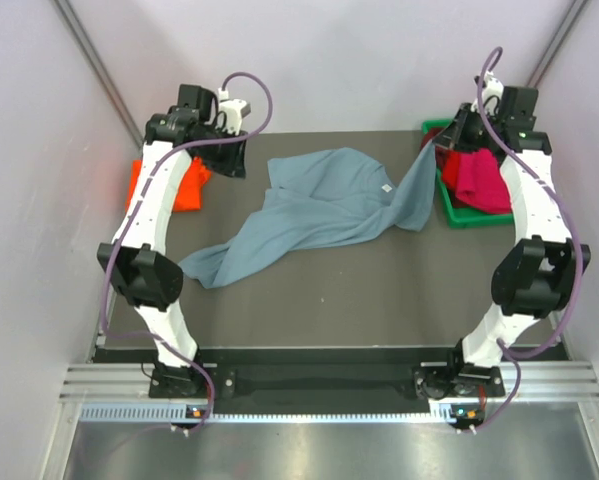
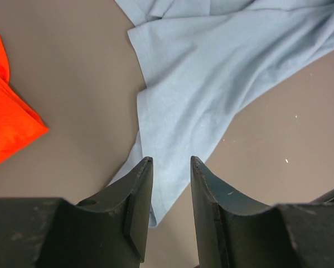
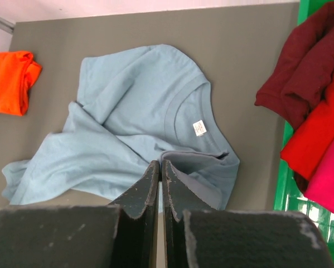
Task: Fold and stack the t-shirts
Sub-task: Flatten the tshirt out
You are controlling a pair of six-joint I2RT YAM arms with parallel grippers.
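Note:
A large slate blue-grey t-shirt [image 1: 319, 210] lies crumpled across the middle of the dark table. Its right edge is lifted up to my right gripper [image 1: 445, 142]. In the right wrist view my right gripper [image 3: 160, 164] is shut on a fold of the blue-grey shirt [image 3: 133, 100], whose collar and white label face up. My left gripper [image 1: 233, 160] hangs over the shirt's left part. In the left wrist view it [image 2: 171, 162] is open and empty above an edge of the shirt [image 2: 211, 67]. A folded orange-red t-shirt [image 1: 174, 185] lies at the far left.
A green plastic bin [image 1: 469, 215] at the right edge holds dark crimson [image 3: 309, 67], red [image 3: 317, 134] and magenta [image 3: 331, 184] shirts. The orange-red shirt also shows in the left wrist view [image 2: 5, 123] and the right wrist view [image 3: 10, 78]. Walls close in both sides.

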